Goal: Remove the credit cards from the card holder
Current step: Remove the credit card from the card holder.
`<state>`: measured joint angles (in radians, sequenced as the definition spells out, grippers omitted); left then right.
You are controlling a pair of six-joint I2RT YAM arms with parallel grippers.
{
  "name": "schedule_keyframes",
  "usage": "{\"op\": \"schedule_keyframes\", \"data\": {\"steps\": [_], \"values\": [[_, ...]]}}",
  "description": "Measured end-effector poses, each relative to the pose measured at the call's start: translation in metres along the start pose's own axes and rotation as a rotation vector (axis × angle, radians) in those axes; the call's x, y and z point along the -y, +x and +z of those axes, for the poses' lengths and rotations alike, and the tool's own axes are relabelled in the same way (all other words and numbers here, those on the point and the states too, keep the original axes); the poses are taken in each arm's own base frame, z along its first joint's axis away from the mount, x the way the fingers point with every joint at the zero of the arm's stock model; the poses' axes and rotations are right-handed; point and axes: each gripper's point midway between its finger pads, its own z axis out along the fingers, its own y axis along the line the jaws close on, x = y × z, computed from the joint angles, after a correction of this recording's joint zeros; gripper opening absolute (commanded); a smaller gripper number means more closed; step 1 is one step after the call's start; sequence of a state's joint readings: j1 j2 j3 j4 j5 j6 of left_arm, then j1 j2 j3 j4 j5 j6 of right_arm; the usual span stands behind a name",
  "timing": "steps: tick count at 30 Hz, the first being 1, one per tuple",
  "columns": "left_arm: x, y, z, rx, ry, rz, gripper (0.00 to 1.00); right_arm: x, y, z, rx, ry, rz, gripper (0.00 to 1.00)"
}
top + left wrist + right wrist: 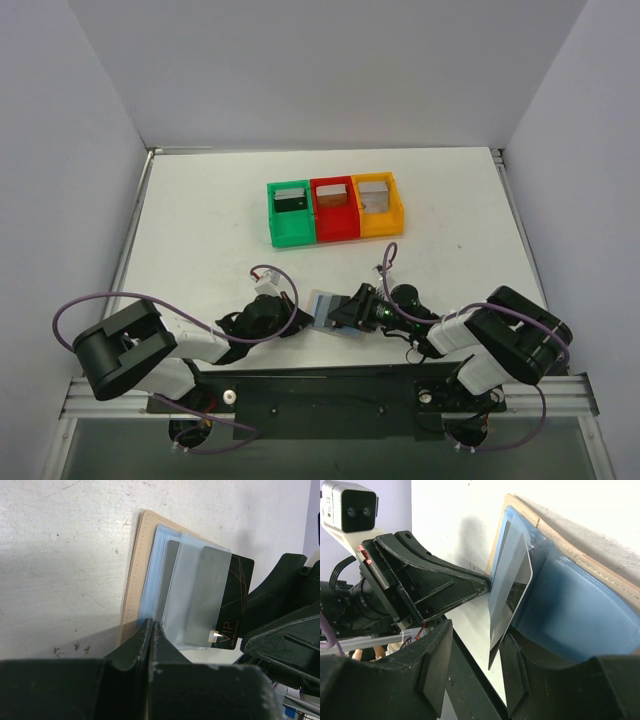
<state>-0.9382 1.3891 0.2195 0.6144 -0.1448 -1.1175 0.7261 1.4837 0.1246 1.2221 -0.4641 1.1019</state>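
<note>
My left jaws are closed on the near tan edge of the card holder, I think to keep it flat on the worktop so that it does not slide when a card is pulled. Just beyond them the clear sleeves fan out, and a dark credit card sticks half out of one, on the side far from my left jaws. My right jaws stand open around the free edge of that card, one on each side, not yet pressing it.
</note>
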Motion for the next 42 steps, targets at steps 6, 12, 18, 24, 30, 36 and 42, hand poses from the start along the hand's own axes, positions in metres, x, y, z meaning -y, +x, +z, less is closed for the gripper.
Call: {"op": "schedule_keyframes", "data": {"steps": [6, 12, 18, 24, 30, 36, 42], "values": [[-0.001, -0.001, -0.001, 0.0, -0.003, 0.002, 0.0, 0.008, 0.001, -0.002, -0.002, 0.039, -0.003, 0.28], [-0.001, -0.001, -0.001, 0.0, -0.004, 0.003, 0.0, 0.014, 0.002, -0.003, 0.0, 0.069, -0.01, 0.22], [-0.001, -0.001, -0.002, -0.002, -0.007, 0.004, 0.0, 0.018, 0.002, -0.003, 0.002, 0.086, -0.009, 0.15], [-0.001, -0.001, -0.002, -0.002, -0.008, 0.004, 0.0, 0.023, 0.003, -0.004, 0.0, 0.107, -0.017, 0.13], [-0.002, 0.0, -0.002, -0.002, -0.009, 0.004, 0.0, 0.02, 0.0, -0.008, 0.013, 0.109, -0.042, 0.11], [-0.002, 0.0, -0.002, -0.002, -0.009, 0.004, 0.0, 0.023, 0.0, -0.012, 0.013, 0.127, -0.06, 0.09], [-0.002, 0.0, -0.002, -0.003, -0.008, 0.004, 0.0, 0.026, 0.002, -0.013, 0.005, 0.14, -0.066, 0.0]]}}
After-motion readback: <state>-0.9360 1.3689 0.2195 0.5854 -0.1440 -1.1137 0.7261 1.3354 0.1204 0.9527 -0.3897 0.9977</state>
